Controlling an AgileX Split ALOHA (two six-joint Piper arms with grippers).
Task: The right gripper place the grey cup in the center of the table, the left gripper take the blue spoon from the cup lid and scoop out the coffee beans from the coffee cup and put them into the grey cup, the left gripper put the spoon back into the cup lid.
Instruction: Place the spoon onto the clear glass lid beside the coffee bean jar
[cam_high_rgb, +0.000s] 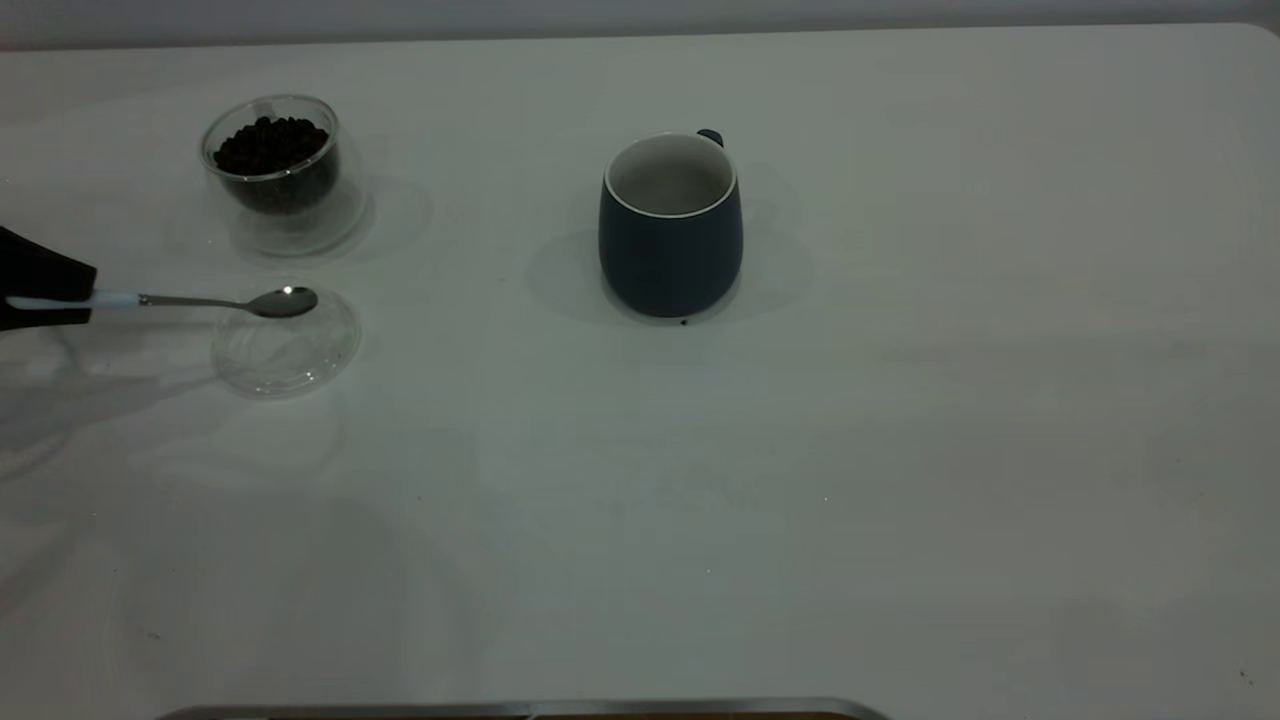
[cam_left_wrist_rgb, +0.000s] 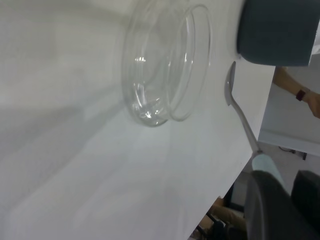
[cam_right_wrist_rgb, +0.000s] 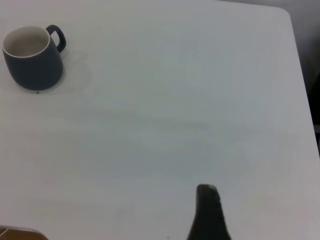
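Pale blue shows where my left pincer (cam_high_rgb: 45, 290), at the left edge of the exterior frame, pinches the handle of the blue spoon (cam_high_rgb: 215, 300), whose silver bowl hangs over the far rim of the cup lid (cam_high_rgb: 287, 343) lying on the tabletop (cam_high_rgb: 900, 450). Just above the lid in the frame stands the coffee cup (cam_high_rgb: 283, 172), full of coffee beans (cam_high_rgb: 270, 146), and the grey cup (cam_high_rgb: 671, 224) sits near the centre. My right pincer (cam_right_wrist_rgb: 209, 215) shows only as a dark tip in its wrist view, well away from the grey cup, and I cannot tell how it is set.

The coffee cup (cam_high_rgb: 283, 170) stands far left on the surface (cam_high_rgb: 900, 450), cup lid (cam_high_rgb: 286, 345) just nearer, grey cup (cam_high_rgb: 670, 225) centre-right of them.
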